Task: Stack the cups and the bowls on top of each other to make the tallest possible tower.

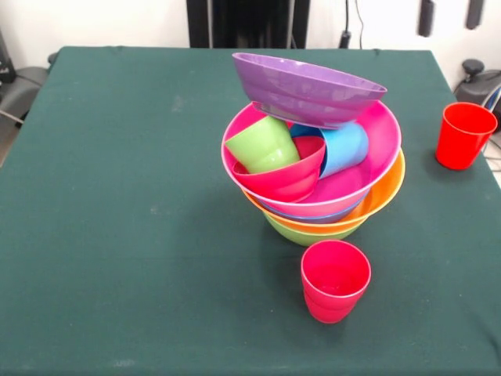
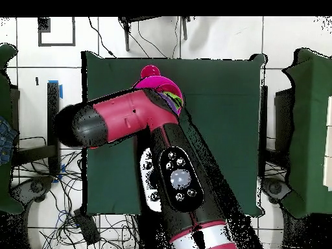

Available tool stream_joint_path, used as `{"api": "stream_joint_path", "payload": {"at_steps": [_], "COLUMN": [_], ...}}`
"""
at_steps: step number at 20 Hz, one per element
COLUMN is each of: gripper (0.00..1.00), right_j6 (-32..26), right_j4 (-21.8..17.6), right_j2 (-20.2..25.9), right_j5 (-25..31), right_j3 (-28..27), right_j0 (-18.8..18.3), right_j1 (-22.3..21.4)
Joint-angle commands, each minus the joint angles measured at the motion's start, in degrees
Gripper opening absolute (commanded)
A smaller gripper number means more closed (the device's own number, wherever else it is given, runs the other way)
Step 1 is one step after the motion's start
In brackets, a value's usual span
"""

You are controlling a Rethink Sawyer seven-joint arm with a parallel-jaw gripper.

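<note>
- The tower point(image 1: 325, 200) stands near the middle of the counter point(image 1: 117, 196), a nest of glossy round plastic bowls: lime green lowest, then an orange rim, a blue rim, and the wide pink bowl point(image 1: 376, 149) above them.
- Inside the pink bowl, a small red bowl point(image 1: 290, 176) sits tilted, holding a lime green cup point(image 1: 262, 146) lying on its side; a sky blue cup point(image 1: 340, 146) lies on its side just beside it.
- A purple bowl point(image 1: 305, 90) perches tilted on the pink bowl's far rim, its shallow, ridged underside facing the front camera.
- One red cup point(image 1: 335, 280), tapered and handleless, stands upright just in front of the tower; another red cup point(image 1: 463, 135) stands upright well apart, near the counter's edge.
- The counter is covered in dark green cloth with faint pale marks.
- Overhead, the red and black arm point(image 2: 139, 120) stretches across the tower, leaving only part of the pink rim showing; the pincer cannot be seen in this view, and only its dark fingertips show at the top of the front view.
</note>
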Motion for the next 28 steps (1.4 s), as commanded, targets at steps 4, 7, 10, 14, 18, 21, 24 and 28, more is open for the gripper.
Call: {"api": "stream_joint_path", "payload": {"at_steps": [4, 7, 10, 14, 18, 21, 24, 28], "gripper": [1.0, 1.0, 1.0, 1.0, 1.0, 1.0, 1.0, 1.0], "right_j6": [9.1, 6.4, 3.8, 1.4, 1.2, 0.8, 0.0, -0.8], "right_j4": [-3.7, -5.7, -6.4, -7.1, -8.1, -8.4, -7.6, -6.0], "right_j2": [-5.3, -6.2, -6.5, -6.8, -7.6, -7.9, -7.0, -4.5], "right_j5": [-4.2, -6.5, -7.7, -7.3, -7.4, -6.1, -5.6, -6.7], "right_j3": [-2.2, -2.0, -1.9, -1.8, -3.4, -5.1, -5.1, -4.2], "right_j0": [8.0, 8.5, 8.3, 8.0, 8.7, 9.2, 8.9, 8.6], "right_j1": [8.3, 10.7, 13.0, 15.1, 18.2, 20.0, 20.8, 21.8]}}
